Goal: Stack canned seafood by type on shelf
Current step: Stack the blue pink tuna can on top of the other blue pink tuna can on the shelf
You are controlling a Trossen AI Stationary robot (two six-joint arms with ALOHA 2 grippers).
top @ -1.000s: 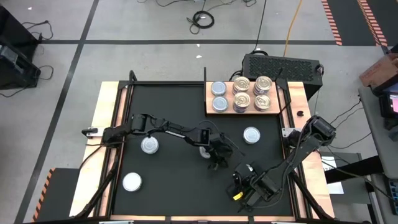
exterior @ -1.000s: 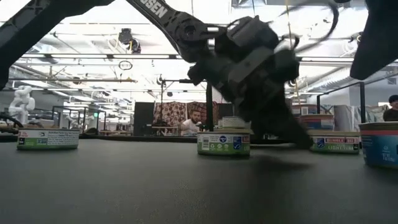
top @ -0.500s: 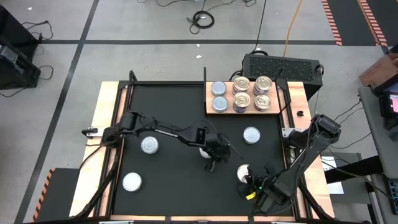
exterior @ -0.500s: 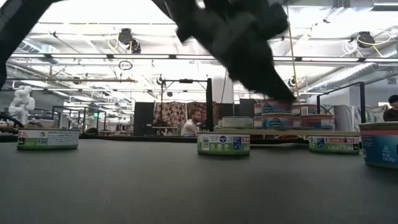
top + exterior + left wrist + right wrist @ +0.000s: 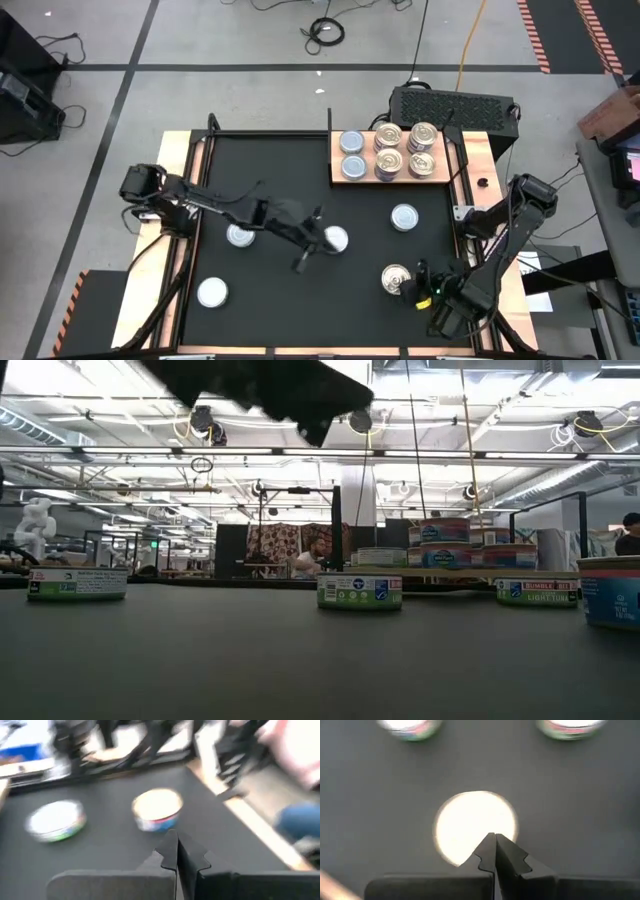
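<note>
Closed and empty, the right gripper (image 5: 418,283) is held just beside a gold-topped tin (image 5: 395,279) on the black mat (image 5: 270,190); the left gripper (image 5: 303,260), also closed, hangs mid-mat; tins sit in six spots on the shelf (image 5: 392,178); opening over that tin is judged next.

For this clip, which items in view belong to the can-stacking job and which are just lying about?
Part of the job:
- loose tins on the mat, e.g. silver-top tin, gold-top tin
- wooden shelf with stacked tins
- left tool, right tool, both shut

Lying about:
- black vented box
- floor cables
</note>
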